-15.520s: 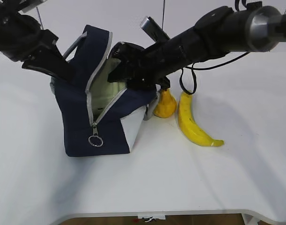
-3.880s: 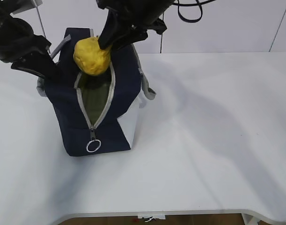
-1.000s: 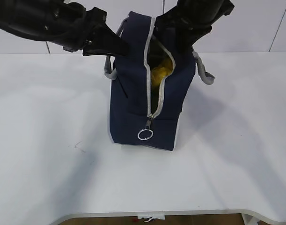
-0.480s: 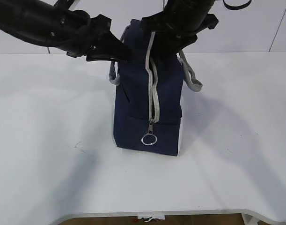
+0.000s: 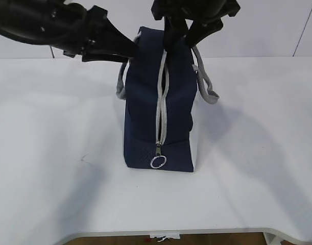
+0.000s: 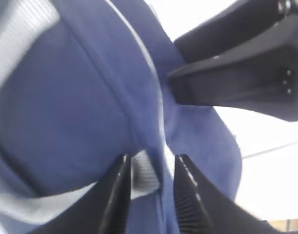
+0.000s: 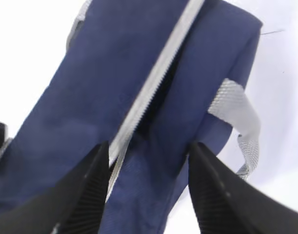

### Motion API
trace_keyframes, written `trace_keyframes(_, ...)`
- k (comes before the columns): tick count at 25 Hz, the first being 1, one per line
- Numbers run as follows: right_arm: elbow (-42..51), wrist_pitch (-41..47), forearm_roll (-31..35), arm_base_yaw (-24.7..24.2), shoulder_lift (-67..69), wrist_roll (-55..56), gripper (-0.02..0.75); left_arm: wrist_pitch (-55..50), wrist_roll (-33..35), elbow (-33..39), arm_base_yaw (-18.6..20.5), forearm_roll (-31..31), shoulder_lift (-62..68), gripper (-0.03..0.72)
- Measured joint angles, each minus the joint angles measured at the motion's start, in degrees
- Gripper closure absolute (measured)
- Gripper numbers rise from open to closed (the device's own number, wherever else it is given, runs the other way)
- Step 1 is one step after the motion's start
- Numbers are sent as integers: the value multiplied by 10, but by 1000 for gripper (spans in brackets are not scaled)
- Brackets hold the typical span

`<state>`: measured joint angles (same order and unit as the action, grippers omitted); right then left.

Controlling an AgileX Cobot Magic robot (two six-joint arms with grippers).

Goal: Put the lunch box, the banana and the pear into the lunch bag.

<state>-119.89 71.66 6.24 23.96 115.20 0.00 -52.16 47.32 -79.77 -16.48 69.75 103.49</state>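
Two grippers at top of lunch bag [image 5: 158, 107], which I see upright mid-table [image 5: 258, 168], zipper edges drawn nearly together. Left gripper [image 6: 149, 187]: fingers apart, straddling bag's upper edge and grey handle webbing [image 6: 144, 173]; I cannot confirm clamping. Right gripper [image 7: 146, 187]: fingers spread wide over zipper line [image 7: 153, 83], not clamped. I see no lunch box, banana, pear.

Lunch bag [image 5: 145, 117] upright on table [image 5: 258, 153]
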Motion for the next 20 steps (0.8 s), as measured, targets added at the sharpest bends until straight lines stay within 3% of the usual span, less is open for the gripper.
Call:
trace_keyframes(9, 13, 1, 45, 0, -58, 0, 335, -151, -12, 0, 69, -41, -36, 448)
trace_keyframes(14, 90, 1, 84, 0, -123, 0, 335, -163, -81, 0, 71, -179, -51, 447)
trace_keyframes(20, 203, 1, 102, 0, -192, 0, 335, -175, -215, 0, 71, -358, -90, 447)
